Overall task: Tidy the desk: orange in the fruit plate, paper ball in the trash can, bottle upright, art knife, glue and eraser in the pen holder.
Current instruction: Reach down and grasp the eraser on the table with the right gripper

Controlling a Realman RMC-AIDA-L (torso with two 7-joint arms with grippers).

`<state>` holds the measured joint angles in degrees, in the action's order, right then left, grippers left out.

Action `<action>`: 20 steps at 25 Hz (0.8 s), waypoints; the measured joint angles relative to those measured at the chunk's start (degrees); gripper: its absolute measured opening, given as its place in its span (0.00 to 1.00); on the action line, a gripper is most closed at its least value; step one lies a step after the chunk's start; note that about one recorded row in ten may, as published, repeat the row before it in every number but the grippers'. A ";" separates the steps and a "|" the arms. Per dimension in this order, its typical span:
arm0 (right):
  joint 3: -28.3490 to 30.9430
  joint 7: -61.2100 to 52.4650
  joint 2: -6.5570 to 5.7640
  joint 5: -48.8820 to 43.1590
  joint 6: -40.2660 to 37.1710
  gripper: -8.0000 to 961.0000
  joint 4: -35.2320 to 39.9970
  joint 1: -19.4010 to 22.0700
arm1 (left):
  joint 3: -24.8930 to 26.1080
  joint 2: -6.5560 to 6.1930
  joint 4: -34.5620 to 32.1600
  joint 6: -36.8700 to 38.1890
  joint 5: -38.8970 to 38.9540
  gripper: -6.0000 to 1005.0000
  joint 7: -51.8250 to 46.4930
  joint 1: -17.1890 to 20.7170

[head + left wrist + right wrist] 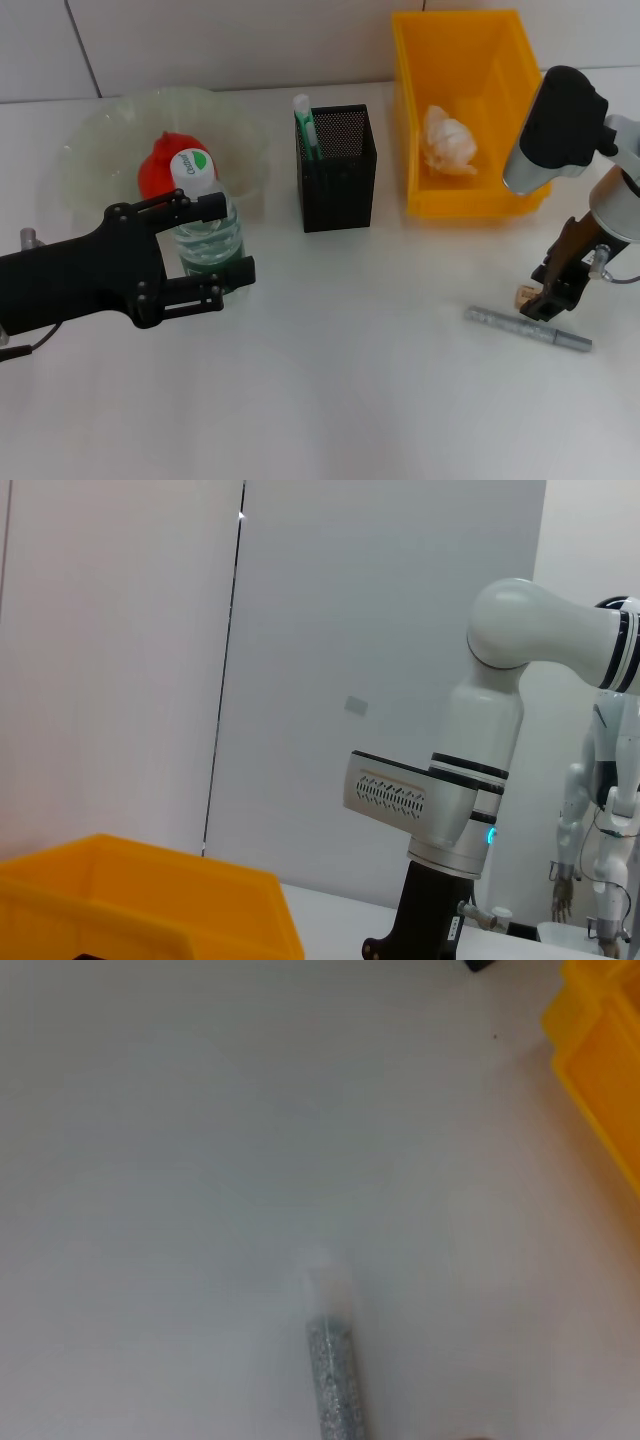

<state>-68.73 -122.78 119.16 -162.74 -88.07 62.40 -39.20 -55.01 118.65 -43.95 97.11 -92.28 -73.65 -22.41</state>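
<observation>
Already much of the tidying looks done; at the far left the orange (158, 170) sits in the fruit plate (85, 140), and just in front of it the bottle (205, 222) stands upright with the left gripper (228, 240) spread wide in front of it, both fingers crossing over it in view, neither clearly pressing the plastic. Further right, the pen holder (337, 168) already holds a green-capped stick, probably the glue (305, 128), though little of it shows; next, the paper ball (449, 140) lies in the yellow trash can (468, 110). Left to do: the silver art knife (527, 328) lies flat on the desk (330, 400) at the near right, and a small pale block, likely the eraser (524, 296), sits beside it. The right gripper (546, 300) points down there, by the eraser and just above the knife; I cannot tell whether its fingers are apart or pinched.
</observation>
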 joint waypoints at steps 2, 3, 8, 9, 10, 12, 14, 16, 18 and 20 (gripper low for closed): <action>-0.33 -0.08 0.01 0.02 0.07 0.51 0.00 0.00 | 0.01 0.00 0.00 0.02 0.00 0.80 0.00 0.06; -0.44 -0.12 0.01 0.02 0.09 0.51 0.00 0.00 | 0.01 0.00 0.00 0.02 0.00 0.80 0.00 0.06; -0.53 -0.16 0.02 0.02 0.16 0.51 -0.46 -0.01 | 0.00 0.00 0.00 0.03 0.00 0.80 0.00 0.07; -0.53 -0.17 0.02 0.02 0.18 0.51 -0.66 -0.05 | 0.00 0.00 0.00 0.03 0.00 0.80 0.00 0.07; -0.53 -0.17 0.02 0.01 0.19 0.51 -0.86 -0.11 | -0.01 0.00 0.00 0.02 0.00 0.80 0.00 0.05; -0.53 -0.17 0.02 -0.03 0.22 0.50 -1.15 -0.14 | 0.02 0.00 0.00 0.01 0.00 0.80 0.00 0.02; -0.57 -0.18 0.02 -0.04 0.26 0.50 -1.28 -0.15 | 0.01 0.00 0.00 -0.01 0.00 0.80 0.00 0.01; -0.66 -0.22 0.02 -0.12 0.28 0.50 -1.32 -0.23 | 0.01 0.00 0.00 -0.01 0.00 0.80 0.00 0.01; -0.70 -0.29 0.02 -0.22 0.28 0.49 -1.32 -0.34 | 0.19 -0.01 0.00 0.11 0.00 0.80 0.00 0.00; -0.70 -0.53 0.02 -0.27 0.28 0.49 -1.32 -0.52 | 0.28 -0.05 0.00 0.13 0.00 0.80 0.00 0.00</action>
<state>-69.43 -123.31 119.18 -163.01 -87.79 61.08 -39.71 -54.73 118.59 -43.95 97.24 -92.28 -73.65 -22.41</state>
